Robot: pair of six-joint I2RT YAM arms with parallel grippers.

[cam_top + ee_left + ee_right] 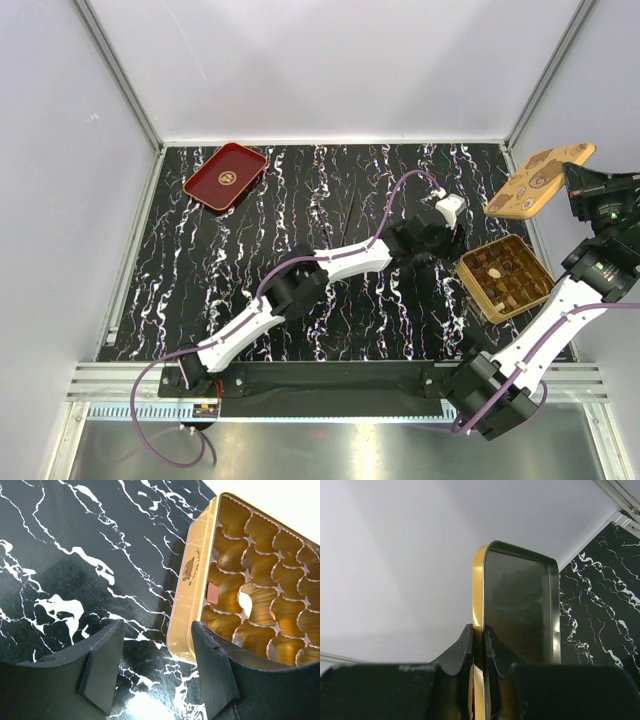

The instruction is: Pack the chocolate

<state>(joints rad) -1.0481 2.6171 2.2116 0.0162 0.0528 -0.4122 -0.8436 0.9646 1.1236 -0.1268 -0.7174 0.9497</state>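
Note:
The gold compartmented box (472, 283) sits at the right of the table, with several dark brown and tan chocolate pieces (503, 277) in its cells. My left gripper (447, 245) is open and empty beside the box's left wall. In the left wrist view it (157, 627) straddles the box's near corner (192, 580), with a brown chocolate (212, 592) and a cream one (244, 603) in the cells. My right gripper (578, 188) is shut on the box's gold lid (538, 180) and holds it in the air at the far right. In the right wrist view the gripper (479, 632) pinches the lid (520, 605) by its edge.
A red tray (226, 176) lies at the far left corner. A thin black stick (357, 215) lies on the black marble table (300, 200) near the middle. White walls close in the back and sides.

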